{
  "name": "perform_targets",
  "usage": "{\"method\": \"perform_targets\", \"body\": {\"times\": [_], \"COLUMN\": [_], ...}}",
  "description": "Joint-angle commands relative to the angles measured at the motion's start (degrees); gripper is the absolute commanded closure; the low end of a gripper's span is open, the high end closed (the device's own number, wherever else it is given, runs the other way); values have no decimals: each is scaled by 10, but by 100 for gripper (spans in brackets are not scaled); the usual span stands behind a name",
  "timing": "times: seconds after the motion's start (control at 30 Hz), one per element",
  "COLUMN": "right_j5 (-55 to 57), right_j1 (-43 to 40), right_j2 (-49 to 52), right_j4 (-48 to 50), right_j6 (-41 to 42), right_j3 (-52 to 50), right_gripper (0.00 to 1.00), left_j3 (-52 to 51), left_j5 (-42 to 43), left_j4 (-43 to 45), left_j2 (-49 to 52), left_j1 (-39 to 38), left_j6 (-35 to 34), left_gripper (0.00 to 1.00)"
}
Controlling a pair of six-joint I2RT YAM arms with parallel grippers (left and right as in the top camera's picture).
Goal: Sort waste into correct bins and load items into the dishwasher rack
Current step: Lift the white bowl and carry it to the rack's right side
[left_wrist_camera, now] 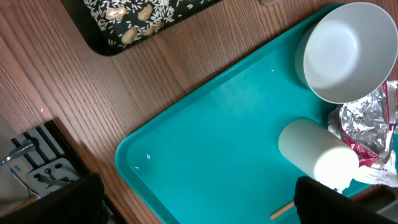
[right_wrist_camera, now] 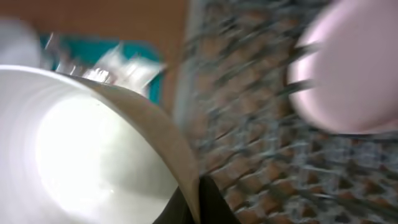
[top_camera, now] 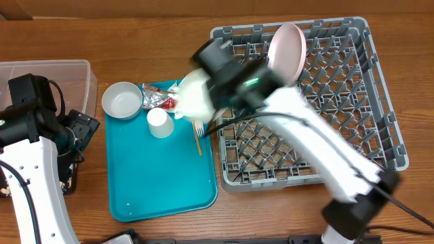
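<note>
Blur smears the right arm in the overhead view. The right gripper (top_camera: 203,81) is clamped tight on the rim of a white bowl (top_camera: 192,96), which it holds over the right edge of the teal tray (top_camera: 156,183), just beside the rack (top_camera: 352,108). A pink plate (top_camera: 286,49) stands on edge in the rack. On the teal tray are a second bowl (top_camera: 122,99), a cup (top_camera: 159,123), a foil wrapper (top_camera: 157,98) and a fork (top_camera: 199,134). The clear tub (top_camera: 54,78) sits at far left, and the left gripper (top_camera: 80,130) is near it.

From the left wrist, the left gripper (left_wrist_camera: 199,202) has its jaws spread wide and empty just left of the teal tray (left_wrist_camera: 211,137). Ahead are the second bowl (left_wrist_camera: 348,53), cup (left_wrist_camera: 317,152) and foil wrapper (left_wrist_camera: 367,127). A black tray (left_wrist_camera: 106,43) on the table holds rice and nuts (left_wrist_camera: 134,22).

From the right wrist, the white bowl (right_wrist_camera: 93,155) fills the left side, pinched at the rim by the right gripper (right_wrist_camera: 198,199). The pink plate (right_wrist_camera: 348,68) and rack (right_wrist_camera: 249,137) are blurred.
</note>
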Motion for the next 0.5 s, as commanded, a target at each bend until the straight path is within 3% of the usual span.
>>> {"method": "perform_targets", "body": {"times": [0.0,0.2,0.47], "right_j5": [71,99,162], "right_j1": [-103,-295,-442], "right_j2": [-55,-61,-18], "right_j4": [-6,10,84], "right_j6": [19,14,13], "right_j3": [28,25,-3], "right_gripper": [96,96,96], "left_j3": [6,6,6], "left_j5": [2,2,2], "left_j4": [1,0,0], "left_j2": [3,3,3], "left_j1": [2,2,2], "left_j6": [-5,-5,-5], "left_gripper": [0,0,0]}}
